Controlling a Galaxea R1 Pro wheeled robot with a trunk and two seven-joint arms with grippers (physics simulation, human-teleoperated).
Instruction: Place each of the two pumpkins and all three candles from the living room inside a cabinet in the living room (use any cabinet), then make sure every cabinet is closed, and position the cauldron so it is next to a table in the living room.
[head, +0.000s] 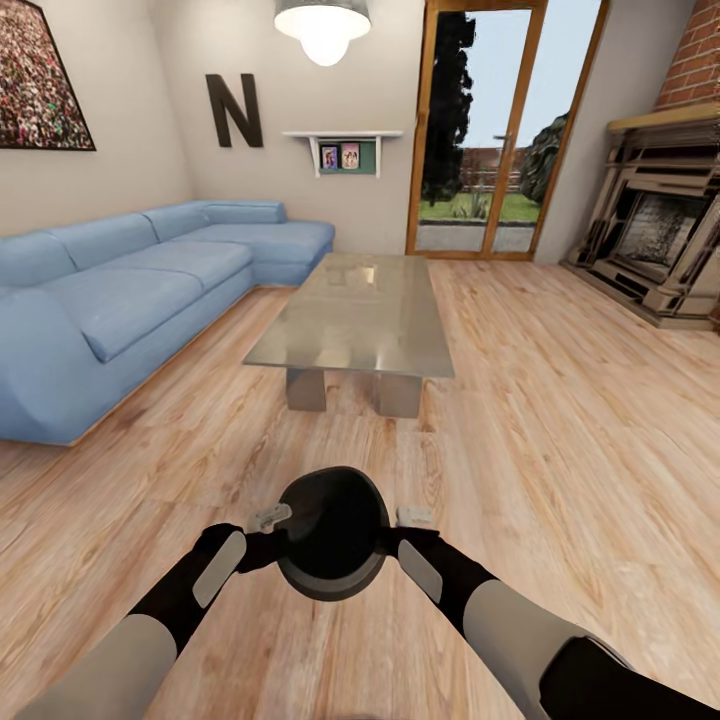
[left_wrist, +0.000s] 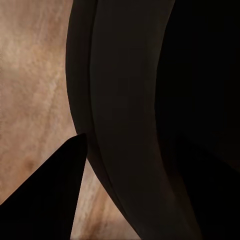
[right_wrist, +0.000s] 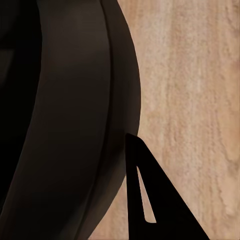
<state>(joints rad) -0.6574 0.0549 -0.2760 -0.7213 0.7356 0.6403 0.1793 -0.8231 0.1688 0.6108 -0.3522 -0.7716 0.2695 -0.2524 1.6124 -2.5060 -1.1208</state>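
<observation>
Both grippers, left gripper (head: 268, 520) and right gripper (head: 413, 517), clamp opposite rims of the black cauldron (head: 333, 533), carried above the plank floor (head: 560, 440) short of the coffee table's (head: 352, 310) near edge. Placing it beside the table remains; pumpkins, candles, cabinet can't be judged.

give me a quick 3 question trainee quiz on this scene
1. True or false: the round glossy black cauldron sits on the grey glass-topped coffee table.
2. Which arms meet the cauldron? A) left only B) right only C) both
3. Fill in: the long blue corner sofa lies on the robot's ____ side of the table.

Key:
1. False: it is held over the light wood-plank floor, short of the table.
2. C: the left gripper and right gripper sit at opposite sides of its rim.
3. left
</observation>
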